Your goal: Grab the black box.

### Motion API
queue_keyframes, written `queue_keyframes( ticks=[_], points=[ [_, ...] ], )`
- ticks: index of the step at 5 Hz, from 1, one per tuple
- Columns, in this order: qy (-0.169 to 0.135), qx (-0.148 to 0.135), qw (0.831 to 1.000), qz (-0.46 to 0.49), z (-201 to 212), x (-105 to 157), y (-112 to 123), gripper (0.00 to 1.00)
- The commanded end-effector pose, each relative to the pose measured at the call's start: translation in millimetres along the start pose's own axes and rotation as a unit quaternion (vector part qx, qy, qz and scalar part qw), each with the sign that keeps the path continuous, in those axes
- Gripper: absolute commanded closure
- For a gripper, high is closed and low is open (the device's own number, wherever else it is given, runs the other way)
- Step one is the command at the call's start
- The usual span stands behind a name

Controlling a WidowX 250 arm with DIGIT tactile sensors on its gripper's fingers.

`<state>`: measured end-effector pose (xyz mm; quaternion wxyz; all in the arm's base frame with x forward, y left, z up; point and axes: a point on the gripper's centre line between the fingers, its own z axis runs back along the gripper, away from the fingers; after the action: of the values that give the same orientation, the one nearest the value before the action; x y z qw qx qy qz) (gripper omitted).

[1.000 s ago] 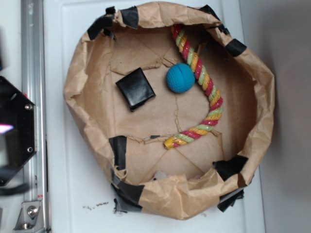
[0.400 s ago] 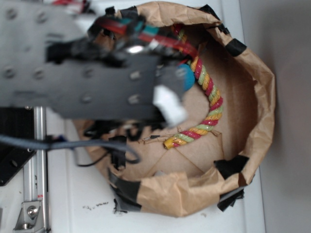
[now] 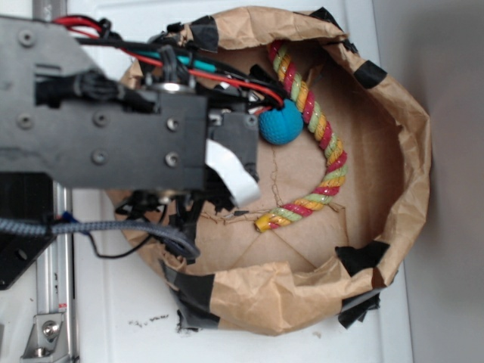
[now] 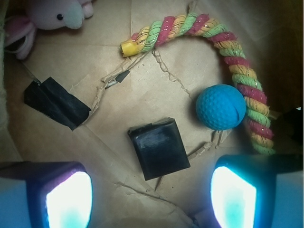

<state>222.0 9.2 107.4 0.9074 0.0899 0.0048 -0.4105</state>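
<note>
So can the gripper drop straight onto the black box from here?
Probably yes. In the wrist view the black box lies flat on the paper, between the open fingers. The teal ball and the rope sit apart from it, so nothing blocks the descent.

A glossy black box (image 4: 158, 148) lies on a tan brown paper liner (image 4: 142, 80), beside a teal ball (image 4: 221, 107) with a dimpled surface. A twisted rope (image 4: 223, 52) runs in bands of pink, lime green and yellow-orange, capped by a yellow end. A pink plush toy (image 4: 52, 14) with a black eye sits in one corner. Black tape (image 4: 56, 103) patches the paper. The hand (image 4: 151, 197) shows glowing white-cyan pads on dark fingers. The black arm (image 3: 106, 128) carries red and teal wires above a white bench (image 3: 121, 302).
</note>
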Motion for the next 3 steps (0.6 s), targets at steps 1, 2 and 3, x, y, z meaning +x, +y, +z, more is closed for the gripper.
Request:
queue_keyframes(
  ticks=[1, 2, 3],
  points=[
    [-0.004, -0.013, 0.999, -0.032, -27.4, 20.0, 0.9, 0.00],
    [-0.017, -0.024, 0.997, -0.069, -58.9, 37.4, 0.7, 0.00],
    [-0.025, -0.024, 0.995, -0.093, -76.5, 50.6, -3.9, 0.00]
  ],
)
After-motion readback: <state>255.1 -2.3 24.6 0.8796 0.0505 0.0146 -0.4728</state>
